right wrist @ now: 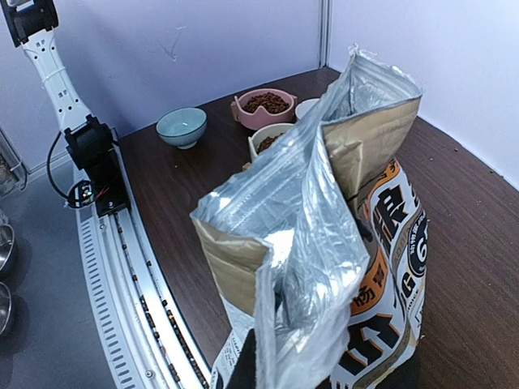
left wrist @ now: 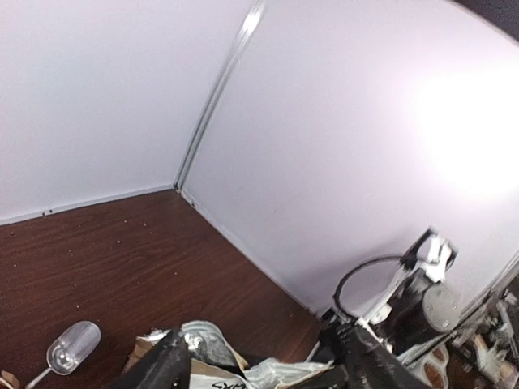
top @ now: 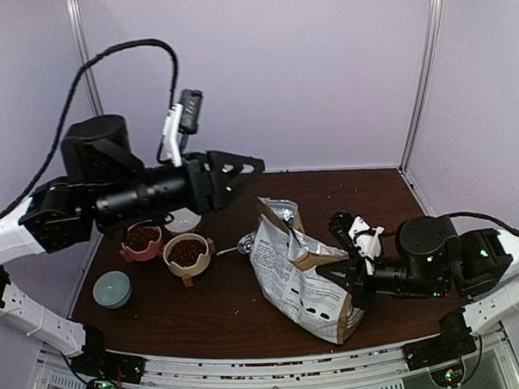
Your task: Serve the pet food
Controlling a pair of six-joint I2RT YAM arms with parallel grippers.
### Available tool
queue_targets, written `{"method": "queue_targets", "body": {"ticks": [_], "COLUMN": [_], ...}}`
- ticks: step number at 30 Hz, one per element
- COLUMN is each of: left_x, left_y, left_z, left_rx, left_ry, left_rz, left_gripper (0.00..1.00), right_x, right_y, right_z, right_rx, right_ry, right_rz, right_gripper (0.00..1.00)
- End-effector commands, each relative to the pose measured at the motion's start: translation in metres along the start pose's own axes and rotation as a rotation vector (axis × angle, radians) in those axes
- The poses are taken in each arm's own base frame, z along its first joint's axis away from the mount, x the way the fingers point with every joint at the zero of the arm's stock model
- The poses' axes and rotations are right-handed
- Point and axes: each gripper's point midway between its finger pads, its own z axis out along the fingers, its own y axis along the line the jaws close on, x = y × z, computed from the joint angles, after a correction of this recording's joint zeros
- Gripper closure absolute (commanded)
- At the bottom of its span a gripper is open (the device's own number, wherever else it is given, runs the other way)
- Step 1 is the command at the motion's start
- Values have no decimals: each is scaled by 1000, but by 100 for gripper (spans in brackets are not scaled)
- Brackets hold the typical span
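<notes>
From above: found the pet food [top: 187, 250] heaped in a cream bowl [top: 169, 259] and in a pink bowl [top: 127, 250] just beside it, both at the left of the table [top: 222, 312]. Noted a white bowl [top: 185, 222] behind them, partly under the left arm, and a teal bowl [top: 112, 290] nearer the front edge, apart from the others. Saw a silver scoop [top: 244, 243] lying between the cream bowl and the paper bag [top: 297, 275], the bag near mid-table with its top open and crumpled. Saw the left gripper [top: 251, 169] raised above the bowls, pointing right, jaws spread, nothing between them. Saw the right gripper [top: 342, 273] against the bag's right side; could not judge its jaws from this angle.

From the left wrist: saw both fingers [left wrist: 166, 369] at the bottom edge, well apart, gripping nothing. Made out the scoop [left wrist: 71, 346] on the bare table [left wrist: 122, 259] and the bag's open mouth [left wrist: 207, 340] below.

From the right wrist: saw the bag [right wrist: 381, 235] filling the view, foil lining showing at its mouth. Saw the jaws pressed together on the bag's lower foil edge, the thin wall pinched between them. Found the pet food [right wrist: 263, 102] beyond the bag, in the pink bowl [right wrist: 261, 121] and the cream bowl [right wrist: 258, 150], with the teal bowl [right wrist: 181, 128] to their left.
</notes>
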Motion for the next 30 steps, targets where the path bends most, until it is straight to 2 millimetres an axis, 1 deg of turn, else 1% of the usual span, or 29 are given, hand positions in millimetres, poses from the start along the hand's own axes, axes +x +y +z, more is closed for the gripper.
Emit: {"method": "queue_targets", "body": {"ticks": [1, 4, 6, 9, 11, 12, 14, 17, 21, 23, 26, 27, 30], "left_x": [-8, 1, 6, 16, 25, 30, 42, 66, 91, 104, 115, 117, 121], "left_y": [37, 53, 56, 44, 30, 23, 17, 17, 14, 21, 48, 53, 56], "left_z": [-22, -32, -36, -39, -39, -39, -36, -26, -13, -7, 3, 5, 7], "left_rx": [-53, -40, -16, 73, 171, 219, 278, 324, 379, 366, 245, 224, 223], "left_ry": [-39, 0, 27, 57, 80, 90, 121, 198, 289, 322, 335, 330, 328], "left_rz": [44, 93, 143, 219, 268, 298, 326, 345, 344, 355, 394, 404, 421], "left_gripper": [23, 12, 9, 6, 5, 5, 4, 4, 4, 4, 4, 4, 4], "right_x": [-86, -101, -108, -117, -116, -114, -108, -102, -97, -95, -95, -95, -94], "right_y": [37, 47, 48, 44, 35, 30, 22, 14, 8, 6, 5, 5, 3], "right_z": [-45, -65, -77, -92, -97, -97, -96, -96, -95, -94, -93, -93, -91], "right_rx": [-266, -356, -390, -405, -385, -367, -339, -325, -304, -297, -295, -295, -284], "right_ry": [-291, -350, -383, -432, -453, -454, -452, -452, -445, -442, -445, -446, -438], "right_rz": [94, 98, 101, 119, 137, 148, 166, 191, 217, 228, 237, 239, 240], "right_gripper": [100, 100, 100, 100, 100, 100, 100, 100, 100, 100, 100, 100, 100]}}
